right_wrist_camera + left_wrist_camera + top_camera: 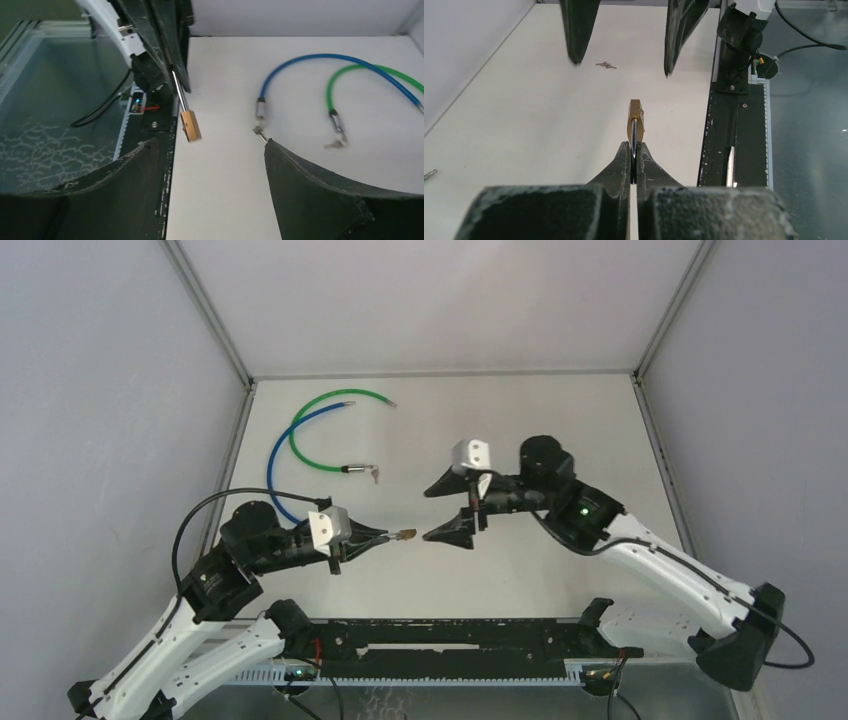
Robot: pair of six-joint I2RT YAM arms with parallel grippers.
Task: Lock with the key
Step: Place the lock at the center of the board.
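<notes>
My left gripper (385, 536) is shut on the steel shackle of a small brass padlock (406, 535) and holds it out above the table; in the left wrist view the padlock (635, 119) sticks out past the gripper's shut tips (634, 150). My right gripper (430, 513) is open and empty, facing the padlock from the right with a small gap. In the right wrist view the padlock (190, 125) hangs ahead of the gripper (211, 142). A small key bunch (375, 473) lies by the green cable's end. Another small key (606, 65) lies on the table beyond the padlock.
A blue cable (285, 440) and a green cable (330, 400) curve across the back left of the white table (560, 420); both show in the right wrist view (310, 59). Grey walls enclose three sides. A black rail (450, 640) runs along the near edge.
</notes>
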